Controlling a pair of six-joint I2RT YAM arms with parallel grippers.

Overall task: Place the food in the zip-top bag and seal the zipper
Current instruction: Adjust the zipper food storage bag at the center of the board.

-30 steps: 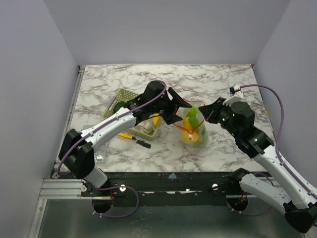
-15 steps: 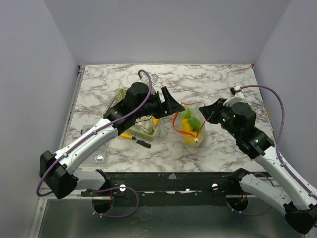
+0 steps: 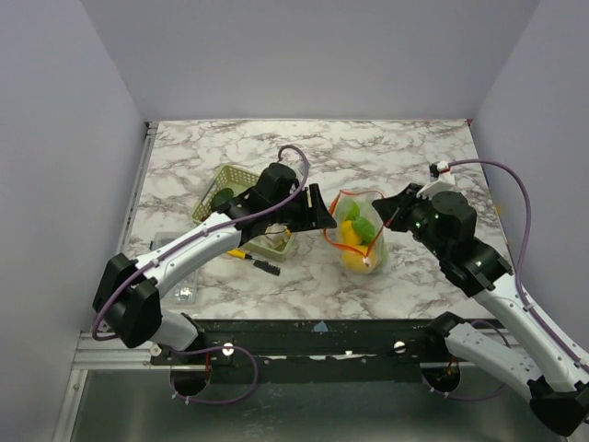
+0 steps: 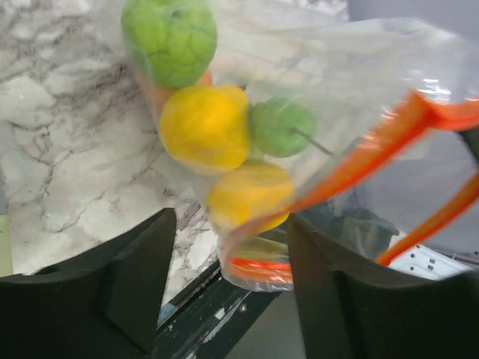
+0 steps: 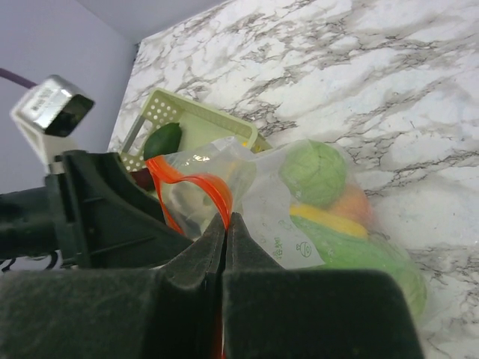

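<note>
Several food pieces (image 4: 203,127) sat in the bag (image 5: 277,198); my right gripper (image 5: 226,221) pinched its zipper (image 5: 188,179) tight, my left gripper (image 4: 230,224) gaped wide, holding nothing.

Marble-patterned tabletop (image 3: 386,152), white with grey veining. Clear soft plastic zip-top bag (image 3: 361,241), centre-right, its orange-red zipper strip (image 3: 345,247) gaping in a loop; contents: light green and yellow toy food pieces, and an orange one. Pale green slotted plastic basket (image 3: 230,173), left of the bag, holding one dark green elongated piece (image 3: 222,195) at its left end. Thin yellow-and-black brush (image 3: 247,255), flat on the table beside the basket's near side. Left gripper (image 3: 324,218), black, tip just beside the bag's left edge. Right gripper (image 3: 386,214), black, tip at the bag's right side.
</note>
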